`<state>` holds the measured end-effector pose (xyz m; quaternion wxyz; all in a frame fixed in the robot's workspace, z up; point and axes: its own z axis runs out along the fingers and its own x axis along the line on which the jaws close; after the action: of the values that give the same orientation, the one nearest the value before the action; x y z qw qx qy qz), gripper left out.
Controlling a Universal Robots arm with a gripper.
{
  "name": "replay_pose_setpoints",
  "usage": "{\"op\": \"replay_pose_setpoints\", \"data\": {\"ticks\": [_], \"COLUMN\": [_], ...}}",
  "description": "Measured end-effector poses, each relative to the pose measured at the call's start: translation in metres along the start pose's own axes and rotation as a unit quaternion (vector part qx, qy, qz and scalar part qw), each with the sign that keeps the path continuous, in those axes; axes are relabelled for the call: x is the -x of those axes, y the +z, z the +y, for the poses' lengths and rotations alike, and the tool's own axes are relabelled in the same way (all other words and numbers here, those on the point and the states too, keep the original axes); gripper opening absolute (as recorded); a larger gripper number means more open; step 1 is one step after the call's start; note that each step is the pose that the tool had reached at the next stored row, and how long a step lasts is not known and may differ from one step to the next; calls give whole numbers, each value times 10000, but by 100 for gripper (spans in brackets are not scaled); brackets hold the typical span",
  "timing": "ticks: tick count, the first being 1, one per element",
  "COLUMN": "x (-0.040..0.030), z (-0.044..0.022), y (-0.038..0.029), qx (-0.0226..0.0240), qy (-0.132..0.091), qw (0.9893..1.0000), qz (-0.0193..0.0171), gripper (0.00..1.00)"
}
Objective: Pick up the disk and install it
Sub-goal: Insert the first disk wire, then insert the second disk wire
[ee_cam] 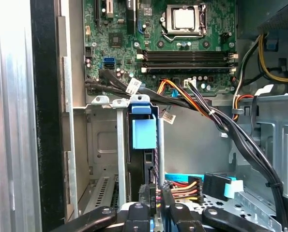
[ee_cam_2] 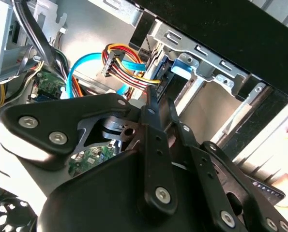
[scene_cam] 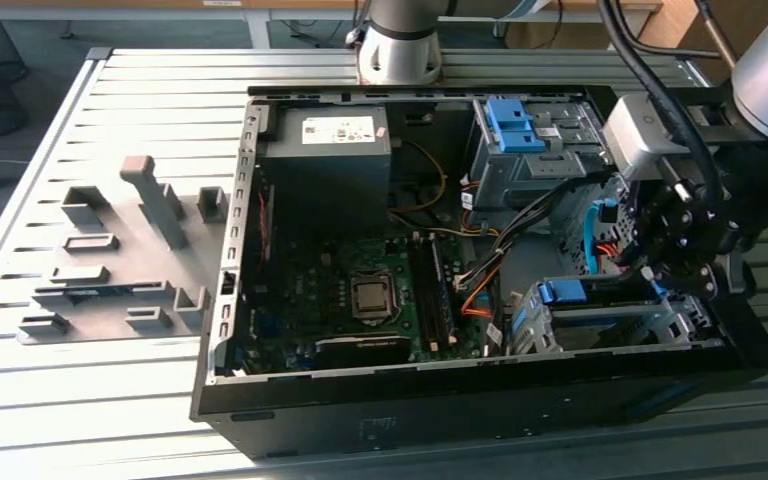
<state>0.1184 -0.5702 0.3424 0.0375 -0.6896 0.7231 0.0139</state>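
A black multi-link robot gripper (scene_cam: 678,262) hangs inside an open black desktop computer case (scene_cam: 491,395) lying on its side on a slatted grey metal table (scene_cam: 37,395), at the exterior view's right. Directly ahead of the fingertips, the disk (ee_cam: 143,164), a flat dark-edged hard drive with blue plastic rails and a blue pull tab, stands on edge in a grey sheet-metal drive cage (ee_cam: 105,159) near the case's front wall. In the first wrist view the two slim black fingertips (ee_cam: 144,193) sit close together at the drive's rear edge, beside a bundle of red, yellow and orange power wires (ee_cam: 180,189) (whether the tips actually pinch the drive or merely press against it cannot be told). The second wrist view shows the fingers drawn nearly together, pointing at the blue tab (ee_cam_2: 182,67) in the cage. A green motherboard (scene_cam: 344,290) lies beyond, and a second blue bracket (scene_cam: 511,125) sits in the upper bay.
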Motion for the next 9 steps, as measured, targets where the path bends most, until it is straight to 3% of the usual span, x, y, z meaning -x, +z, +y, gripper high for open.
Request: {"op": "replay_pose_setpoints", "data": {"ticks": [1,3,9], "x": [0,0,0], "z": [0,0,0], "y": [0,0,-2], "qx": [1,2,15], "qy": [0,0,1], "qw": [10000,10000,10000], "qz": [-1,-2,-2], "gripper": [22,11,11]}}
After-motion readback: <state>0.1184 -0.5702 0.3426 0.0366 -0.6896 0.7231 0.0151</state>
